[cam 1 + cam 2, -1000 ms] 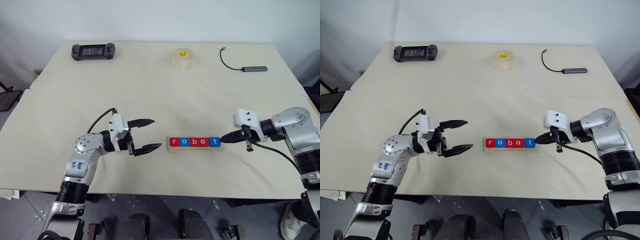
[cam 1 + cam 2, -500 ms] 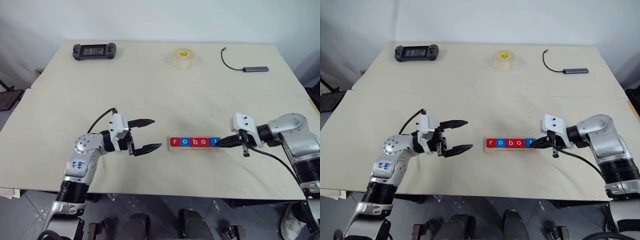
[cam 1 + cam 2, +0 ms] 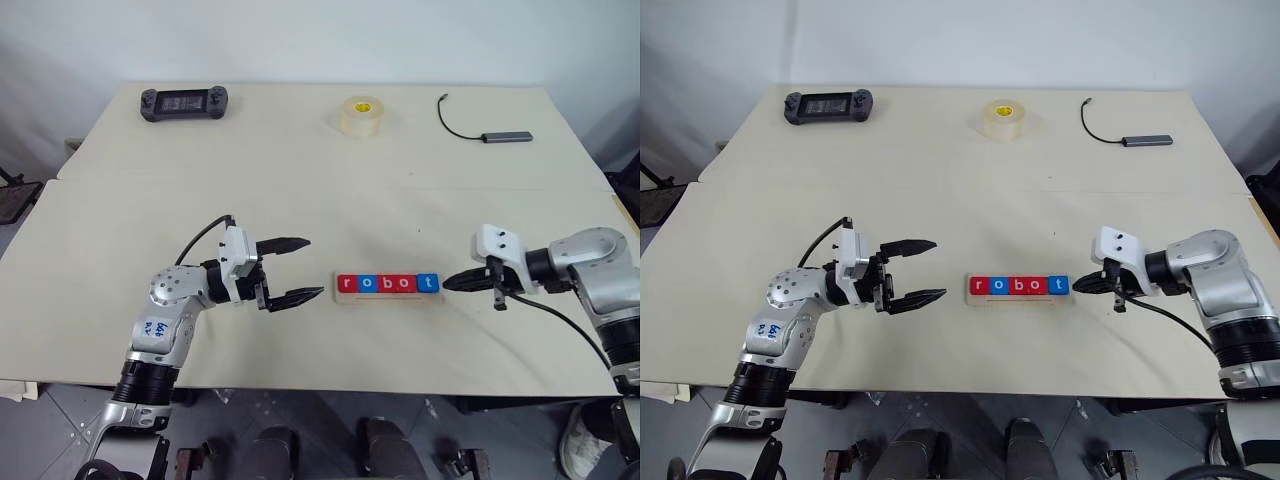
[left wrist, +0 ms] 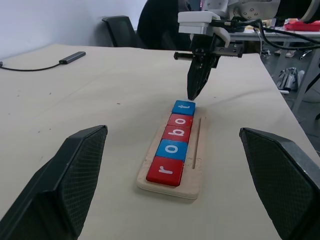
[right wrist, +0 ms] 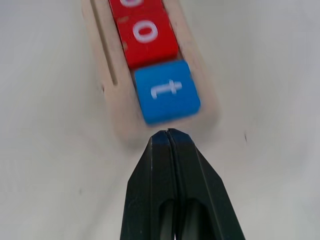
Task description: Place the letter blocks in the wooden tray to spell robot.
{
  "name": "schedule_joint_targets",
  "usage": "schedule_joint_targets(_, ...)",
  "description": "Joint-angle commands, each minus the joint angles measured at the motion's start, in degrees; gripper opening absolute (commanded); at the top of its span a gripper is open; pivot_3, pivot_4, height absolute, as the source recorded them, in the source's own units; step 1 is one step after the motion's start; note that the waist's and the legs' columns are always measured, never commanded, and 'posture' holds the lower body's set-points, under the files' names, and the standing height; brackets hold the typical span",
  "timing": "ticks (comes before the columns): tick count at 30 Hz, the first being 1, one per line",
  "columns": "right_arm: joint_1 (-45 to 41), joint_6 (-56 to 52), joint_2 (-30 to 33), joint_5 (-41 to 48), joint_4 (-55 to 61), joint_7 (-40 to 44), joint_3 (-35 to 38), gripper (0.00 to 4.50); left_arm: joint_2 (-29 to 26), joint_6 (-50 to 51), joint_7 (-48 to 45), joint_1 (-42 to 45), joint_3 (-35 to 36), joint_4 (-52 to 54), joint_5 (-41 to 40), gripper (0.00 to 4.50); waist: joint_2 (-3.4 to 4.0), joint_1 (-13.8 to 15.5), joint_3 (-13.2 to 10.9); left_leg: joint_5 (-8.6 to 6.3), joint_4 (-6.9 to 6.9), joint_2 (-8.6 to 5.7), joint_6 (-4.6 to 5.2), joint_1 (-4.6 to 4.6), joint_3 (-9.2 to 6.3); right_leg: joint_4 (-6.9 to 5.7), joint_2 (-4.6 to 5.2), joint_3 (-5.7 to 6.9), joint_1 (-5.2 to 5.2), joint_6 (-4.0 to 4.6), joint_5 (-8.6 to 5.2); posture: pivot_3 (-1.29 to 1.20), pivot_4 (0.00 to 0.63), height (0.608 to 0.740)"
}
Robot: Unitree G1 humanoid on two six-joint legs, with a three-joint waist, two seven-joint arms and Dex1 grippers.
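Five letter blocks (image 3: 388, 284) lie in a row in the wooden tray (image 3: 389, 298) and read r, o, b, o, t, in red, blue, red, red, blue. My right gripper (image 3: 447, 284) is shut and empty, its tip just off the tray's right end beside the blue t block (image 5: 166, 91). My left gripper (image 3: 306, 268) hovers open a short way left of the tray, pointing along it, with nothing between its fingers (image 4: 60, 187).
At the table's far side lie a black handheld controller (image 3: 184, 101), a roll of clear tape (image 3: 362, 116) and a grey hub with a black cable (image 3: 492, 127). The table's front edge runs close below both arms.
My right gripper's shut tip reached over the t block half a second ago, then drew back right off the tray end. The left arm held still.
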State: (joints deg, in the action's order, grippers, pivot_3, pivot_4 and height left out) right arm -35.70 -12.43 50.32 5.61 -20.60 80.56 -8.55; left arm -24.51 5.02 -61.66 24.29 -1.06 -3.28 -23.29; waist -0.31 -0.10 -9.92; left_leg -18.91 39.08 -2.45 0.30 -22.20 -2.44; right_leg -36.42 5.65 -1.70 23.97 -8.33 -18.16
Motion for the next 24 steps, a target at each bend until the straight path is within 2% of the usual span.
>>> schedule_joint_targets(1,-0.9,0.1,-0.3,0.6,1.8,-0.4,0.7,0.02,-0.1,-0.3,0.2,-0.3,0.6,1.4,-0.8,4.5,0.0,0.0,0.0,0.0,0.0,-0.01,0.0,0.0,0.0,0.0,0.0,0.0,0.0,0.0,0.0,0.0,0.15,0.74)
schedule_joint_targets(7,0.2,-0.7,-0.8,1.5,3.2,-1.0,1.5,0.02,0.0,-0.4,0.3,-0.3,0.4,1.2,-0.7,4.5,0.0,0.0,0.0,0.0,0.0,-0.02,0.0,0.0,0.0,0.0,0.0,0.0,-0.01,0.0,0.0,0.0,0.15,0.74)
schedule_joint_targets(11,3.6,-3.1,0.8,6.1,8.5,-2.1,6.9,0.02,-0.3,-0.4,-0.1,-0.3,0.4,0.6,-0.6,4.5,0.0,0.1,0.0,0.0,0.0,-0.01,0.0,0.0,-0.02,0.0,0.01,0.01,0.0,0.0,0.0,0.0,0.15,0.74)
schedule_joint_targets(15,11.0,-1.6,2.2,10.9,15.3,-4.4,15.9,1.19,-1.4,-0.4,-1.5,-0.5,0.8,-0.3,-0.7,4.5,0.0,0.4,0.0,0.0,0.0,-0.04,0.01,-0.03,-0.06,0.01,0.02,0.03,-0.01,0.0,0.0,0.0,0.15,0.74)
schedule_joint_targets(18,18.5,4.2,0.3,17.3,19.8,-2.6,23.9,2.17,-2.5,-0.6,-2.2,-0.5,1.0,-1.3,-0.4,4.5,0.0,0.7,0.0,-0.01,0.0,-0.02,0.01,-0.01,-0.09,0.04,-0.01,0.06,-0.07,0.0,0.0,0.0,0.15,0.74)
schedule_joint_targets(24,31.4,4.5,-1.6,25.7,27.5,-0.9,30.4,4.24,-5.4,-2.4,-4.5,0.3,1.5,-5.0,0.7,4.5,-0.01,0.7,0.0,-0.01,0.0,0.01,0.02,0.1,-0.04,0.04,-0.07,0.02,-0.18,0.0,0.0,0.0,0.15,0.74)
